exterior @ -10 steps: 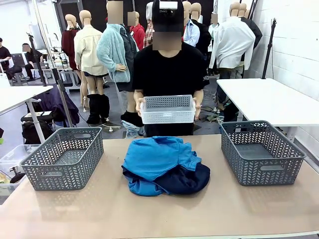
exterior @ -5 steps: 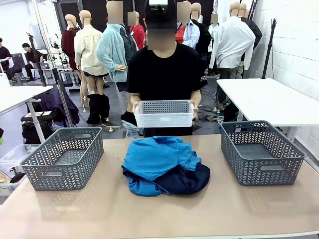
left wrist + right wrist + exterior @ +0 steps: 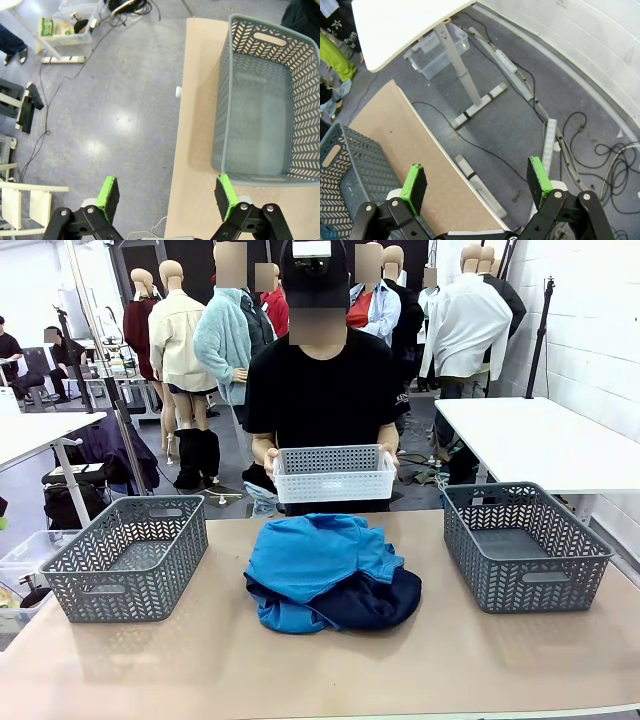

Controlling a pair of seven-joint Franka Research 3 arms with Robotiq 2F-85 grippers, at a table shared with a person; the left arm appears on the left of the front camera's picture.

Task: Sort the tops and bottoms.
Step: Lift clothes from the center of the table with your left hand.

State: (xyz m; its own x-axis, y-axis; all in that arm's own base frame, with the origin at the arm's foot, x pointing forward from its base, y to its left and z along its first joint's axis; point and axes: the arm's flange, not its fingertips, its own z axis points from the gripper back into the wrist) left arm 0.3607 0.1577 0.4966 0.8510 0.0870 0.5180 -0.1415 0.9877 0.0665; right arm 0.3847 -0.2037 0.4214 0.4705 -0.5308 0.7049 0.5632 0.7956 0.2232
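So the tops [image 3: 312, 558] are being seen as crumpled bright sky-blue knit, piled mid-table, with one spread over the heap. The bottoms [image 3: 372, 602] are being shown as dark navy, nearly black fabric, tucked under the blue and sticking out at the heap's near right edge. The pile is being flanked by two grey mesh baskets: the left basket [image 3: 125, 585] and the right basket [image 3: 528, 585], both well apart from it on the tan table [image 3: 320, 670].

A white mesh basket [image 3: 335, 480] is being held at waist height by the person's hands [image 3: 270, 454], one at each end, just beyond the far table edge.

The left gripper [image 3: 166, 189] is being held above the table's edge and the grey floor, jaws spread wide, nothing between the pads, a grey basket just beside it. The right gripper [image 3: 476, 176] is likewise being held released and empty, out past the table's corner.
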